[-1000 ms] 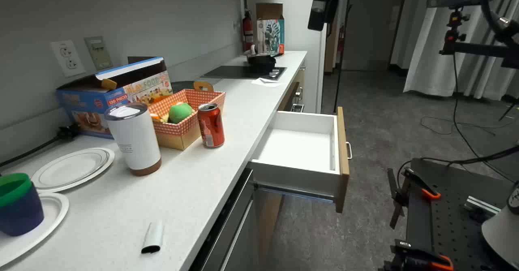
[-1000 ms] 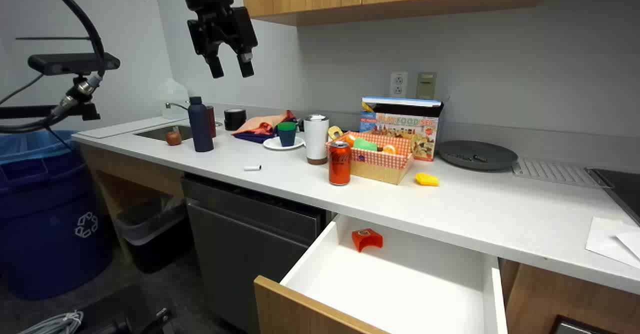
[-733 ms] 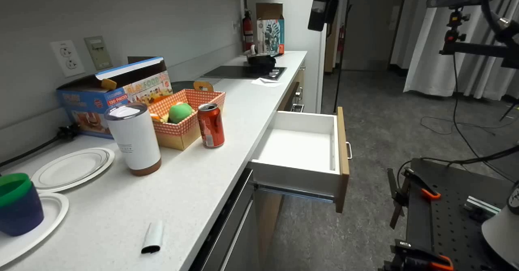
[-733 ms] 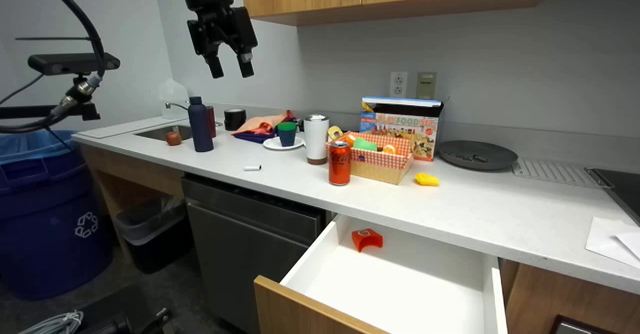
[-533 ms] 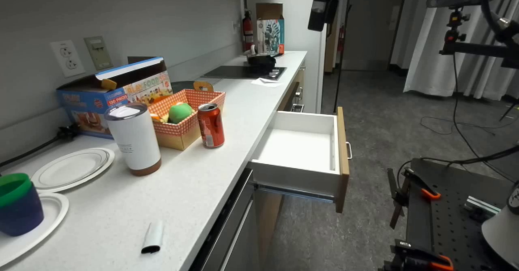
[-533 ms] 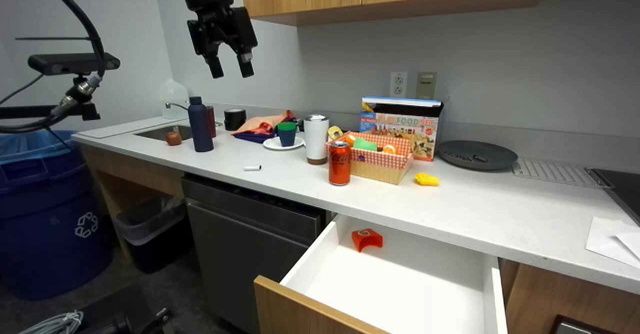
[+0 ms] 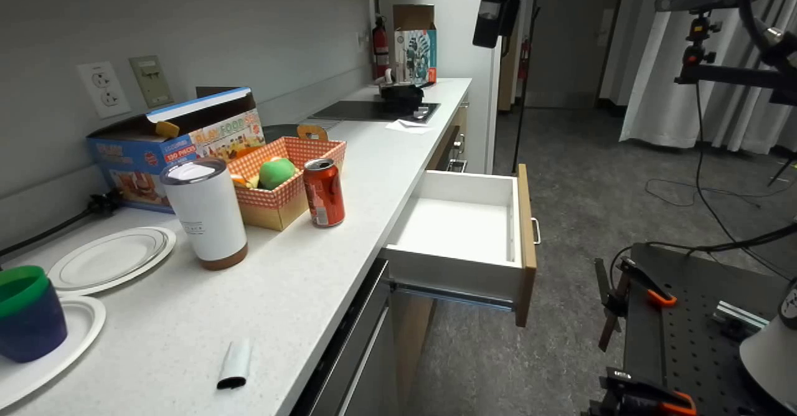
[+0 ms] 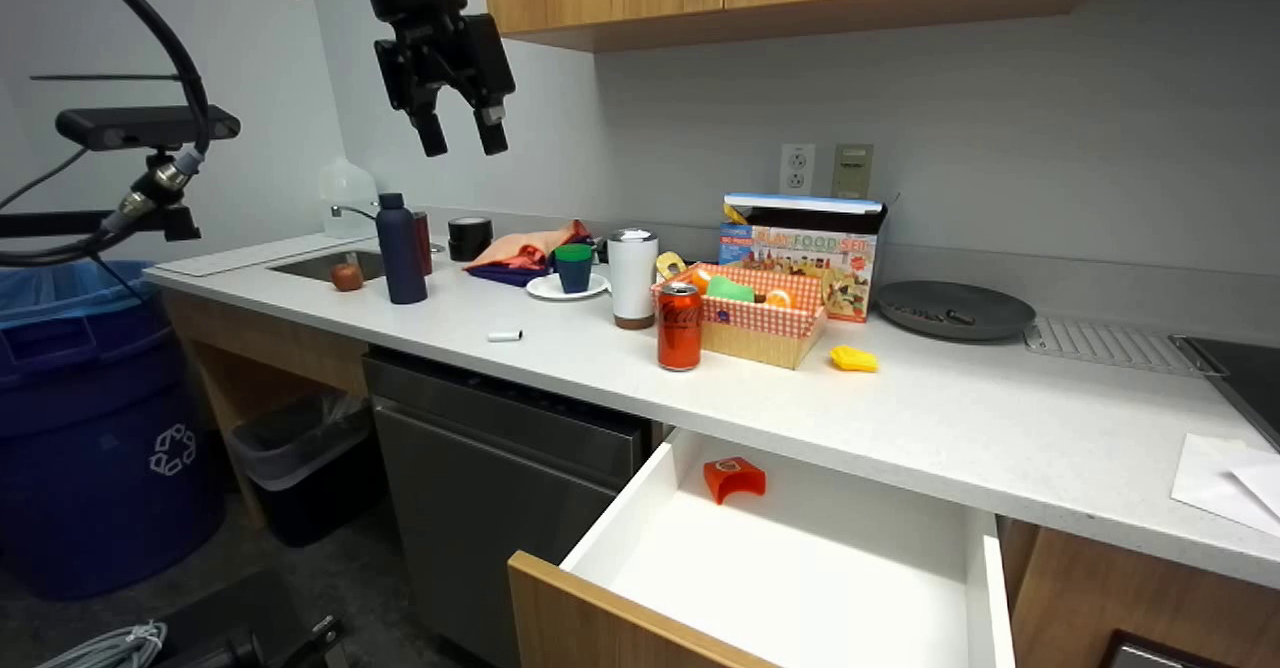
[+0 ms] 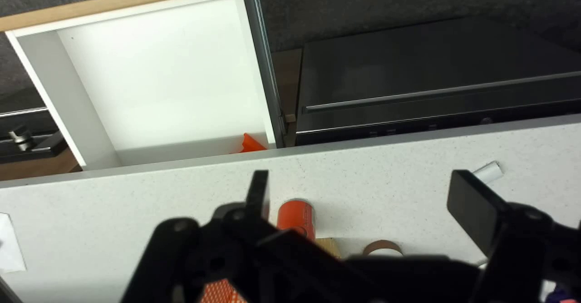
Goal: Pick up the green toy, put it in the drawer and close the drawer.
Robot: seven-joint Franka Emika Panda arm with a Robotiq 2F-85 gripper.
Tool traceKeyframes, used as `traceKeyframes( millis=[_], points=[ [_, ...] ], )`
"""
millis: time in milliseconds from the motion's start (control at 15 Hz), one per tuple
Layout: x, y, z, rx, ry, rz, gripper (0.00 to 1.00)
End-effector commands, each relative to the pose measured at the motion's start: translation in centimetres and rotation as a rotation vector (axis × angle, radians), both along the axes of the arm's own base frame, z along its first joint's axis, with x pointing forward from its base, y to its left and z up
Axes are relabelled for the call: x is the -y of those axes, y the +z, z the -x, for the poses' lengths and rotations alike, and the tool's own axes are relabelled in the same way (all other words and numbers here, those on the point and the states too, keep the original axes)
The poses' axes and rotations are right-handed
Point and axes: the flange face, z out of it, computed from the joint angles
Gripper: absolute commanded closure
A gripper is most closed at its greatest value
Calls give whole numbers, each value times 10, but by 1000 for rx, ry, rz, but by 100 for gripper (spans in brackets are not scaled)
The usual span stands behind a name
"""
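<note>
Ready, but nothing gripped

We see the black two-fingered gripper (image 8: 464, 143) high, jaws apart and empty, presumably to straddle the rounded green plastic-looking toy (image 7: 277, 173) lying in the boxy, red-checked basket (image 8: 758, 344). The white, wood-fronted drawer (image 8: 830, 558) stands extended, we judge, to receive it.

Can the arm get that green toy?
Probably yes: the gripper is open, and the basket has no lid over the green toy, though an orange toy beside it might get in the way.

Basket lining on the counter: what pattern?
Red-and-white check; the lining shows best in an exterior view.
</note>
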Motion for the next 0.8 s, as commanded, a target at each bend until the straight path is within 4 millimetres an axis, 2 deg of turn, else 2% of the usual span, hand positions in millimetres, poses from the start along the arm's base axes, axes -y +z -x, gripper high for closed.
traceKeyframes(
  millis=[0,600,733],
  points=[
    [0,1,0,-1,0,0,0],
    [0,1,0,-1,0,0,0],
    [7,0,-14,-15,-11,2,0]
  ],
)
